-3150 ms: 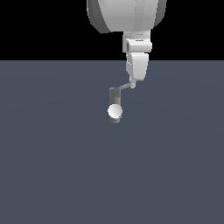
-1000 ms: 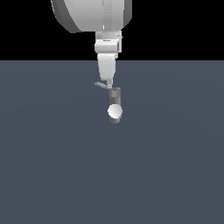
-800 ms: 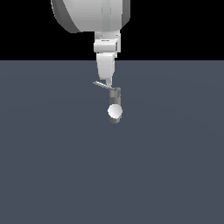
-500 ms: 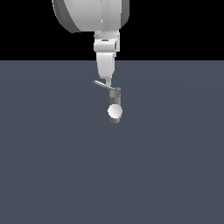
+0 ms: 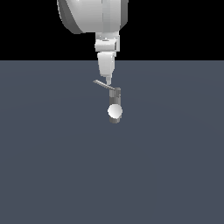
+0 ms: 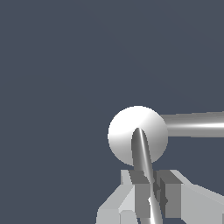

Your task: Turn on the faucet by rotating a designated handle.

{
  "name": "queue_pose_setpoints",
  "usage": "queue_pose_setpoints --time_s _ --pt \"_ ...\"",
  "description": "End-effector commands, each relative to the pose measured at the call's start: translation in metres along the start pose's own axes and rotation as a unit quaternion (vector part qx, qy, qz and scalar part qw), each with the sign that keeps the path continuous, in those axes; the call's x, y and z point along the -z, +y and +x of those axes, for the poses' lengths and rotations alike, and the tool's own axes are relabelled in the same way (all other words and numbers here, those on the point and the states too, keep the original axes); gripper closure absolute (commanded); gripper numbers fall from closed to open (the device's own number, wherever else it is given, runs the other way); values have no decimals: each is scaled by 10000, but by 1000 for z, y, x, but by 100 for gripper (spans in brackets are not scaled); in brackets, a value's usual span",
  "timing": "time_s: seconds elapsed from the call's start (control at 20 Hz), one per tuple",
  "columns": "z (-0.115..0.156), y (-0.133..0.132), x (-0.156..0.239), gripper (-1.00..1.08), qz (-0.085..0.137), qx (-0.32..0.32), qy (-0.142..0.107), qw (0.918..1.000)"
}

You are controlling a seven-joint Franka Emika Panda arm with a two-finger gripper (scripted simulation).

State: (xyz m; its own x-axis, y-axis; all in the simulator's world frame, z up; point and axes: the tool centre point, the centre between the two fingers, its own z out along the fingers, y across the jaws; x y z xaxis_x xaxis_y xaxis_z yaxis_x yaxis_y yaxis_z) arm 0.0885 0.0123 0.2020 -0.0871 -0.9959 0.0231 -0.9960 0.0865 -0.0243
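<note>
The gripper (image 5: 108, 81) meets the handle (image 5: 105, 85) just below its tips, the faucet (image 5: 115, 105) beside and lower. Whether the jaws grip cannot be told. Push sideways near the free end, keeping contact.

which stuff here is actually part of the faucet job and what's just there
Part of the job:
- faucet, dark-grey upright cylinder
- handle, thin lever pointing to the exterior view's left
- gripper, at the handle

Just there:
- white ball on the faucet's front
- grey floor
</note>
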Motion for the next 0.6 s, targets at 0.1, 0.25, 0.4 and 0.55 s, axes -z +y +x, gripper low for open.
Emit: queue_pose_setpoints --time_s 0.1,0.25,0.4,0.55 --pt "-41 -4 -14 108 -84 272 -86 9996" --pt "-48 -10 -16 108 -94 314 -97 9994" --pt "-55 -16 -17 108 -104 354 -107 9993" --pt "-61 -22 -19 108 -114 394 -117 9991"
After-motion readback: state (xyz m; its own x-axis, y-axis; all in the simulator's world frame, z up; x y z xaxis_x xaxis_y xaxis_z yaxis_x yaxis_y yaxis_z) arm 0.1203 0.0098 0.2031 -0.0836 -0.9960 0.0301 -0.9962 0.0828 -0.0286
